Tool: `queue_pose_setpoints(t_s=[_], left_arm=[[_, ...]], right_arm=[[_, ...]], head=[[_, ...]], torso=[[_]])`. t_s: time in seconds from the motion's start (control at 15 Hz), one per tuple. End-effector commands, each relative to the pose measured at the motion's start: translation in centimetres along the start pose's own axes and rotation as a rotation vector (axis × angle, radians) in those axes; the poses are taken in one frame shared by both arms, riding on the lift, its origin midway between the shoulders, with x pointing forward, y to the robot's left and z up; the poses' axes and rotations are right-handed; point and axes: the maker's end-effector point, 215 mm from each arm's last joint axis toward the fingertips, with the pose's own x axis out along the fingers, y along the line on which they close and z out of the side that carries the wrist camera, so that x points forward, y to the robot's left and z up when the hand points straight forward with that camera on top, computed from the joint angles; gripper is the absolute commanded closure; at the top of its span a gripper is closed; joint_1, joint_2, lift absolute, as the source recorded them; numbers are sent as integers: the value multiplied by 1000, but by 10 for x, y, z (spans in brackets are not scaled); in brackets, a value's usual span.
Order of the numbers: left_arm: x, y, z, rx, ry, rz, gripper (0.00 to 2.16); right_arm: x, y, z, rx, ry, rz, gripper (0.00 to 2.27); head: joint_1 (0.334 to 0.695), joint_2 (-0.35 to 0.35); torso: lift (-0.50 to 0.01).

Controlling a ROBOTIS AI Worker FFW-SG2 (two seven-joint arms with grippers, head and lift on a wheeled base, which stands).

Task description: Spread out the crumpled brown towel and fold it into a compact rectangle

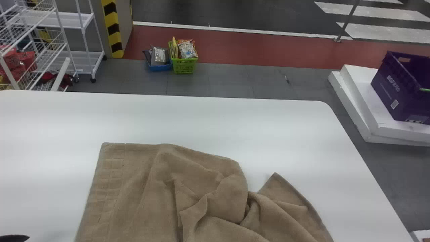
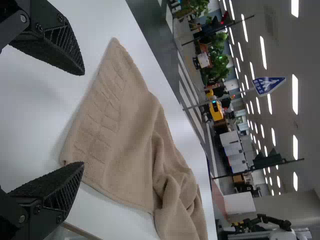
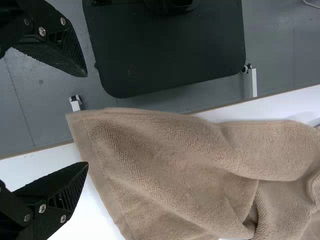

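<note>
The brown towel (image 1: 141, 188) lies on the white table, fairly flat along its left side and bunched into folds at the middle and right, where one corner points away from the robot. At the bottom left corner of the head view, a dark tip of my left gripper (image 1: 14, 238) shows, left of the towel. In the left wrist view the left gripper (image 2: 81, 119) is open, with the towel's banded end (image 2: 97, 120) beyond its fingertips. My right gripper (image 3: 86, 119) is open too, at a towel corner (image 3: 92, 130) by the table's near edge; whether they touch I cannot tell.
The white table (image 1: 188, 117) extends around the towel's far side. Beyond it, a blue basket (image 1: 161, 68) and a green basket (image 1: 184, 66) stand on the floor. A wire rack (image 1: 63, 50) is at the far left, a purple crate (image 1: 396, 90) at the right.
</note>
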Motion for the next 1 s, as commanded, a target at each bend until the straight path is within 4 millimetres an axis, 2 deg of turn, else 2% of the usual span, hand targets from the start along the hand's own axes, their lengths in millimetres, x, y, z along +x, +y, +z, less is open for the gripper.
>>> queue_pose_setpoints(t_s=[0.0, 0.47, 0.87, 0.93], left_arm=[[0, -1, 1, -4, -7, 1, 205], [-1, -2, 3, -4, -17, 0, 205], [-1, -1, 3, -3, -21, 2, 205], [-2, -1, 3, -3, -21, 3, 205]], right_arm=[[5, -4, -2, 10, -2, -1, 259], [28, 3, 5, 25, -41, 36, 380], [33, 1, 6, 28, -52, 37, 478], [34, 0, 8, 30, -57, 37, 569]], head=[[695, -158], [695, -139], [695, -121], [695, -120]], torso=[[-127], [-127], [-127], [-127]])
